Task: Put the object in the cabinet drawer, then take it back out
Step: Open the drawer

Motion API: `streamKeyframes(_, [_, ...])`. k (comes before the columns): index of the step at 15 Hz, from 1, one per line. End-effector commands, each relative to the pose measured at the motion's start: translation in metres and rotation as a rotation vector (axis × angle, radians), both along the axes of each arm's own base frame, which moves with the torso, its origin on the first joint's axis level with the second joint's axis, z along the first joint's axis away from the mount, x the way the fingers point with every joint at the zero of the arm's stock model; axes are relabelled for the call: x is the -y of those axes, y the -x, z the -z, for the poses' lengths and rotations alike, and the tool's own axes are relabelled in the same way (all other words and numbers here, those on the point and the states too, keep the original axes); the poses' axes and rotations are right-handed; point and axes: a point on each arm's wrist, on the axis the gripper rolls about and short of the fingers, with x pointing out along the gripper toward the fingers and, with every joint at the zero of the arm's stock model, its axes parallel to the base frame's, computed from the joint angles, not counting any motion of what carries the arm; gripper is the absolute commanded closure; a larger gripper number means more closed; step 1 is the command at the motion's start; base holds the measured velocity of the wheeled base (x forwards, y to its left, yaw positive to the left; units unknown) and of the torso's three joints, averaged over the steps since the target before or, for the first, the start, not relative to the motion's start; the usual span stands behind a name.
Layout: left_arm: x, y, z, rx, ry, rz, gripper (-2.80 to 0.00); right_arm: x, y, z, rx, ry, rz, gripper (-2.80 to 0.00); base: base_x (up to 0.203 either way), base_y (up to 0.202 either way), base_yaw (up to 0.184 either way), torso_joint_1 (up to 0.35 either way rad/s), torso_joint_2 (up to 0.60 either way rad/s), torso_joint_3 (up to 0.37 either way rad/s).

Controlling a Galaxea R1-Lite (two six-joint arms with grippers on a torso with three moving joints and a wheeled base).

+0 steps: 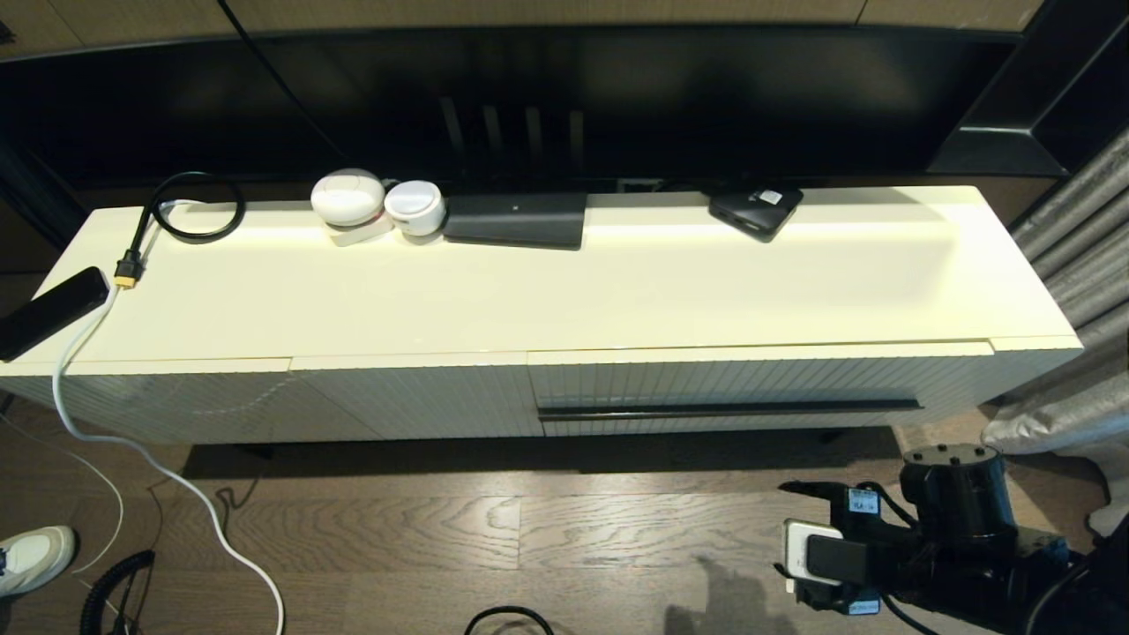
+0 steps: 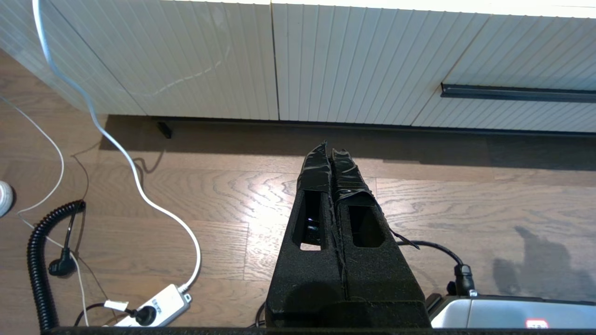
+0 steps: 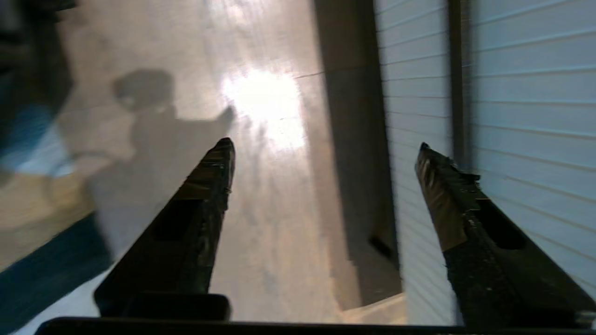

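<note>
The cabinet drawer [image 1: 758, 381] is closed in the right half of the cream cabinet, its ribbed front crossed by a long black handle bar [image 1: 728, 409]. My right arm [image 1: 953, 507] hangs low over the floor in front of the drawer's right end. The right gripper [image 3: 326, 144] is open and empty, turned on its side, with one finger [image 3: 447, 195] near the handle bar [image 3: 456, 83] but apart from it. My left gripper [image 2: 328, 149] is shut on nothing, low over the floor facing the ribbed panels [image 2: 186, 56]; the handle bar [image 2: 517, 93] shows off to one side. No object is held.
On the cabinet top [image 1: 617, 282] stand two white round devices [image 1: 348, 198], a flat black box [image 1: 516, 219] and a small black device [image 1: 756, 208]. A white cable [image 1: 132, 441], a power strip [image 2: 153, 307], a coiled black cord [image 2: 37, 260] and a shoe [image 1: 31, 557] lie at left. A curtain [image 1: 1076, 265] hangs at right.
</note>
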Motion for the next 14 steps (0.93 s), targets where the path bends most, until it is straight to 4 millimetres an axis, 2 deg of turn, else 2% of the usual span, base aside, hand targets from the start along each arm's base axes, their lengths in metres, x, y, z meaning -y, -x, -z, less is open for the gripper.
streamKeyframes(1, [0.000,0.000,0.000,0.000,0.001,-0.001,0.00,0.001,0.005,-0.001,-0.074,0.024,-0.010,-2.80,0.000,0.000,0.000,0.000,0.00,0.000])
streamKeyframes(3, [0.000,0.000,0.000,0.000,0.001,0.000,0.00,0.003,0.012,-0.002,-0.180,0.036,-0.032,-2.80,0.000,0.000,0.000,0.000,0.00,0.000])
streamKeyframes(5, [0.000,0.000,0.000,0.000,0.001,0.000,0.00,0.002,0.011,-0.007,-0.242,0.032,-0.048,-2.80,0.000,0.000,0.000,0.000,0.00,0.000])
streamKeyframes(8, [0.000,0.000,0.000,0.000,0.001,0.000,0.00,-0.001,0.003,-0.016,-0.265,0.026,-0.061,-2.80,0.000,0.000,0.000,0.000,0.00,0.000])
streamKeyframes(14, [0.000,0.000,0.000,0.000,0.001,-0.001,0.00,-0.009,-0.022,-0.007,-0.275,0.013,-0.086,-2.80,0.000,0.000,0.000,0.000,0.00,0.000])
